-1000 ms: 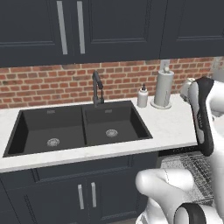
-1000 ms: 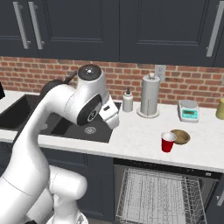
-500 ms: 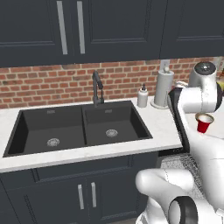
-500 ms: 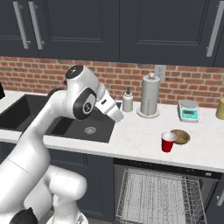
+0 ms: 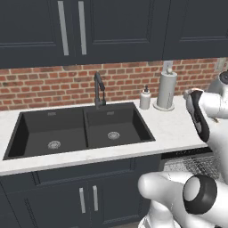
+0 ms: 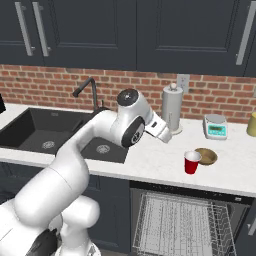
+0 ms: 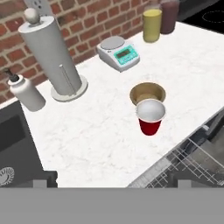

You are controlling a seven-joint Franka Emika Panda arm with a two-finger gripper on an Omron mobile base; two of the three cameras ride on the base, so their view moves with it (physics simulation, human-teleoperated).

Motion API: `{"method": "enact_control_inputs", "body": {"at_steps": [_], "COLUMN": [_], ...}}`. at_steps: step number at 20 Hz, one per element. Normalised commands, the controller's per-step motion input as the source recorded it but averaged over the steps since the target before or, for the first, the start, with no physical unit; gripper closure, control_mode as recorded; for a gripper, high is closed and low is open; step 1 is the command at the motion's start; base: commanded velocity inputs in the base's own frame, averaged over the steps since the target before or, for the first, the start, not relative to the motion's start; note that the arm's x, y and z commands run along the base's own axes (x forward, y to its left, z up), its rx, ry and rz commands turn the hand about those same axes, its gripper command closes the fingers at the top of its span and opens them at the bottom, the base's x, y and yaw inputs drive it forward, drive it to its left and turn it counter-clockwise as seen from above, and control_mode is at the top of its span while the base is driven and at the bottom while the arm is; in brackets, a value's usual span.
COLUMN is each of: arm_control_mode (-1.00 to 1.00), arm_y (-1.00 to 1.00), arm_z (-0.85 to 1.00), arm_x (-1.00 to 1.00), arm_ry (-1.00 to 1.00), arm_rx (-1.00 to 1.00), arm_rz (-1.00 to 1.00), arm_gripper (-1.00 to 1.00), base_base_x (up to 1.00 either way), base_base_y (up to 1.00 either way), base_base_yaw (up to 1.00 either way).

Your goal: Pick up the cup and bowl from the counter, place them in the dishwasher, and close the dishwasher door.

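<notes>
Everything here is placed against the small red tapered plastic cup, which stands upright near the front edge of the white, faintly marbled stone counter. Nearest the base, below that edge and just in front of the cup, the grey wire rack of the dark-fronted dishwasher is pulled out, so its door is down and the way in is open. The white arm's two-finger gripper hangs above the counter, to the sink side of the cup and well apart from it; whether its fingers are spread or closed cannot be told, and it carries nothing. Touching the cup on its far side sits the small olive-brown rounded bowl. Farther back from the cup stand a white kitchen scale and a tall white paper-towel holder, with a white soap bottle beside it.

The step in hand appears to be the reach for the cup. The next move calls for travelling across and descending on its rim without nudging the bowl pressed against it.
</notes>
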Motion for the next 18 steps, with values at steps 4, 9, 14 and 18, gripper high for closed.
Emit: {"method": "enact_control_inputs", "body": {"at_steps": [4, 9, 14, 18], "arm_control_mode": [-1.00, -1.00, -1.00, -1.00], "arm_y": [-0.79, -0.44, -0.13, -0.18], "arm_z": [-0.09, 0.00, 0.00, -0.10], "arm_x": [0.22, 0.22, 0.45, 0.49], "arm_ry": [0.11, 0.32, 0.56, 0.41], "arm_rx": [0.00, -0.05, -0.09, -0.04], "arm_rz": [0.36, 0.26, 0.20, 0.22], "arm_gripper": [-1.00, -1.00, -1.00, -1.00], "base_base_x": [0.00, 0.00, 0.00, 0.00], "base_base_y": [0.00, 0.00, 0.00, 0.00], "base_base_yaw": [0.00, 0.00, 0.00, 0.00]}}
